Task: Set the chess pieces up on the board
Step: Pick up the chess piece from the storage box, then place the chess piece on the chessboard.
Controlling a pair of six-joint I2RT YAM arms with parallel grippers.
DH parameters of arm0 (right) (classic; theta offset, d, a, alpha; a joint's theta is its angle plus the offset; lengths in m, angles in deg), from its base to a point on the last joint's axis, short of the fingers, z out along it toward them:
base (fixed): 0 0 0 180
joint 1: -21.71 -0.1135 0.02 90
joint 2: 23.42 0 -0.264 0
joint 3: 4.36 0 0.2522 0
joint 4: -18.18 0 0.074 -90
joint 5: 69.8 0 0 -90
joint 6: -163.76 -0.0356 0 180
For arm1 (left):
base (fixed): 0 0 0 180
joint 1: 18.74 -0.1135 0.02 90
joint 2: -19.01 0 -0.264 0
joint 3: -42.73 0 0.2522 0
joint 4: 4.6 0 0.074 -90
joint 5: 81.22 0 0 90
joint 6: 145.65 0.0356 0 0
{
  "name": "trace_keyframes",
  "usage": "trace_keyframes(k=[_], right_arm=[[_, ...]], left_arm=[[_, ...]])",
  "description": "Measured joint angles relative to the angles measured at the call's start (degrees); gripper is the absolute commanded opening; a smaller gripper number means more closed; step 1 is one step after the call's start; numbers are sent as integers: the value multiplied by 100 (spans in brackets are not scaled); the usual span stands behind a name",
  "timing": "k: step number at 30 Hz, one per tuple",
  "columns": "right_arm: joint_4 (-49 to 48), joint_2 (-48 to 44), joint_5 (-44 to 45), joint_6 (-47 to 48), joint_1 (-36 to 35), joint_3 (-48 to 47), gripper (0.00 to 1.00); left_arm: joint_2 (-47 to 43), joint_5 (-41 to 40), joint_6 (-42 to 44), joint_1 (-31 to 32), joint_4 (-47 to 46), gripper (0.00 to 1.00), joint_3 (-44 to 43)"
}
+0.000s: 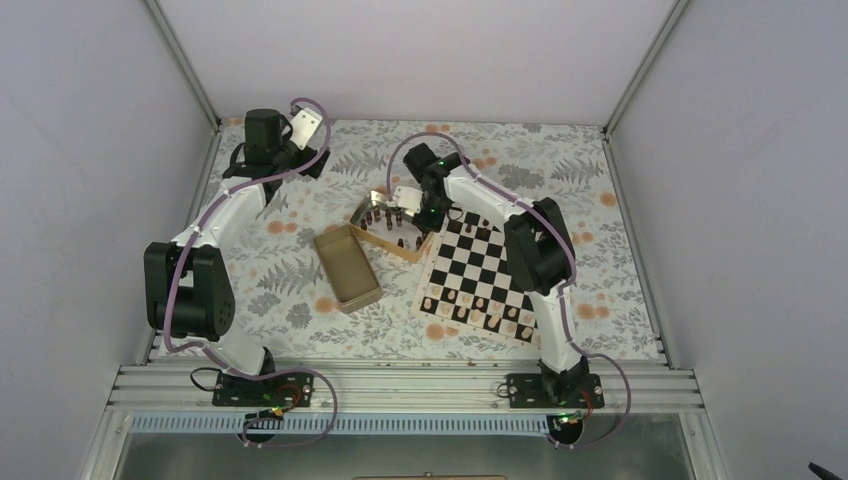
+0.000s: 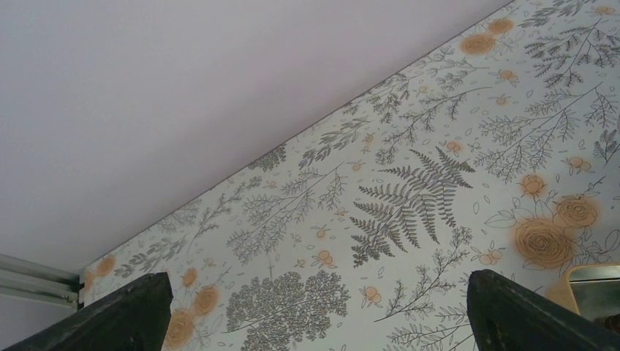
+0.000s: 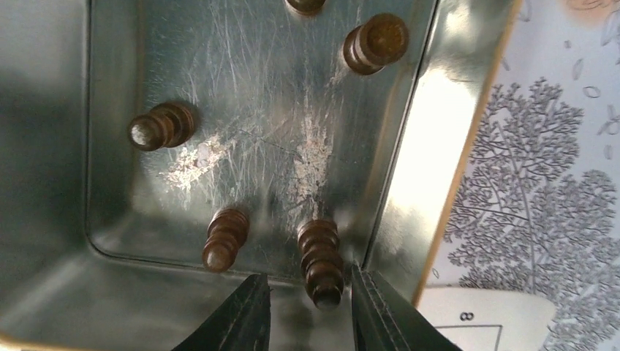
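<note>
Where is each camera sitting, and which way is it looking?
Top: above and behind the arms, looking down at the table; both arms show.
Left wrist: on the left arm, facing flowery cloth and wall; open left pincer shows.
Right wrist: on the right arm, looking down into the tin of chess pieces; right pincer shows.
Shared: top and right wrist both see that tin.

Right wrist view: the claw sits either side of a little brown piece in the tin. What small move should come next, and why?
Probably close the right gripper on the dark chess piece. It stands between the open jaws inside the tin, with gaps on both sides, so squeezing would secure it before any lift toward the board.
</note>
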Motion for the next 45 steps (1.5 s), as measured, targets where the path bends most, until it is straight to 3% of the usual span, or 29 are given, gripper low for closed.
trace_keyframes(k=[6, 12, 19, 45], right_arm=[[52, 254, -15, 2, 4, -79, 31], [85, 280, -11, 46, 7, -125, 16], [151, 280, -24, 44, 7, -219, 9], [103, -293, -474, 11, 210, -623, 8]], left_arm=[[0, 0, 0, 0, -2, 100, 7], [0, -2, 7, 0, -2, 100, 13], [0, -2, 13, 0, -4, 100, 17], [-85, -70, 13, 0, -42, 100, 24]])
